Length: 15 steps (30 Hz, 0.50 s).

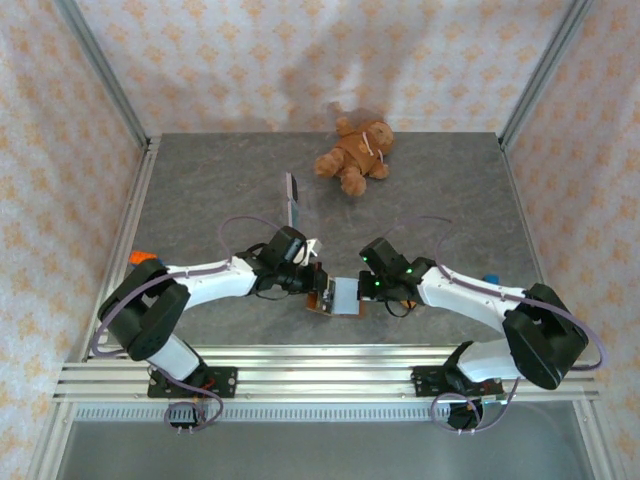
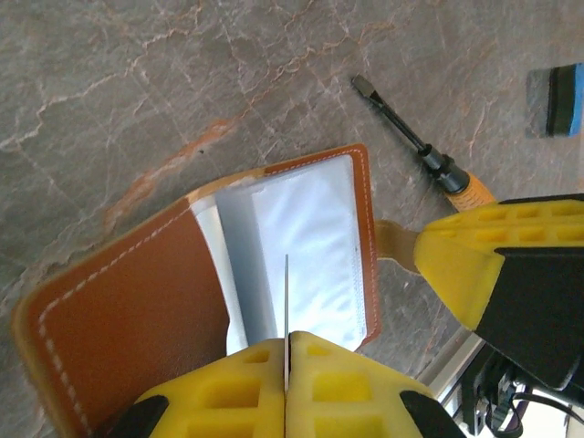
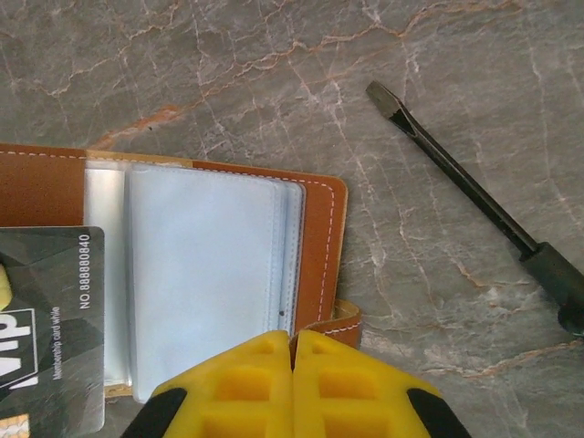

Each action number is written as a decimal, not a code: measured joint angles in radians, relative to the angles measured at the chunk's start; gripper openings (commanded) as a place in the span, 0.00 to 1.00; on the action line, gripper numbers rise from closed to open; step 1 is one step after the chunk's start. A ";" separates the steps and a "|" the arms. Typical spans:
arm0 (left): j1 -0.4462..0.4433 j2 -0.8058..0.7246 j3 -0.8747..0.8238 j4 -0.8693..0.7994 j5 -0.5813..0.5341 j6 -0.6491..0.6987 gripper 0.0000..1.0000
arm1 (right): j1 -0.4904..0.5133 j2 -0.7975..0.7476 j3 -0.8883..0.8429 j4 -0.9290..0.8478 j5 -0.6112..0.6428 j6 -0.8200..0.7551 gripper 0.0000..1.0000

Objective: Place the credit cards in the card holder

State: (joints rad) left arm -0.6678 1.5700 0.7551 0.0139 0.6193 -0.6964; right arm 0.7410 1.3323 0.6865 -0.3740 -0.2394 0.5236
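The brown leather card holder (image 1: 335, 297) lies open between both grippers, its pale pockets (image 2: 310, 237) facing up. My left gripper (image 2: 286, 342) is shut on a credit card (image 2: 286, 292), seen edge-on and standing over the open pockets. From the right wrist this dark card (image 3: 50, 319) with printed numbers overlaps the holder's left side. My right gripper (image 3: 292, 336) is shut on the card holder's (image 3: 319, 237) snap tab (image 3: 342, 319). More cards (image 1: 292, 195) lie farther back on the table.
A black screwdriver (image 3: 474, 201) with an orange handle (image 2: 470, 187) lies just right of the holder. A teddy bear (image 1: 355, 155) sits at the back. A blue and black block (image 2: 558, 99) lies to the right. The table's front rail (image 1: 330, 375) runs close in front of the grippers.
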 measured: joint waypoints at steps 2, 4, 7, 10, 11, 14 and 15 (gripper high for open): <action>0.000 0.010 -0.002 0.021 0.000 -0.006 0.07 | 0.000 0.000 -0.004 0.006 0.000 0.000 0.04; 0.000 0.023 -0.004 0.035 0.000 -0.011 0.07 | 0.000 0.000 -0.007 0.009 0.000 0.000 0.04; 0.000 0.048 -0.004 0.049 0.000 -0.013 0.07 | 0.000 0.000 -0.011 0.016 0.000 0.000 0.04; 0.000 0.057 -0.006 0.055 -0.001 -0.013 0.07 | 0.000 0.000 -0.013 0.017 0.000 0.000 0.04; 0.000 0.057 -0.006 0.056 -0.001 -0.013 0.07 | 0.000 0.000 -0.014 0.016 0.000 0.000 0.04; 0.000 0.057 -0.007 0.058 -0.007 -0.013 0.07 | 0.000 0.000 -0.018 0.022 0.000 0.000 0.04; 0.000 0.056 -0.011 0.060 -0.009 -0.013 0.07 | 0.000 0.000 -0.019 0.024 0.000 0.000 0.04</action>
State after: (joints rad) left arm -0.6678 1.6264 0.7441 0.0738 0.6106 -0.7090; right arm 0.7410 1.3323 0.6670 -0.3504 -0.2390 0.5236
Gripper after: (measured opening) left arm 0.074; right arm 0.046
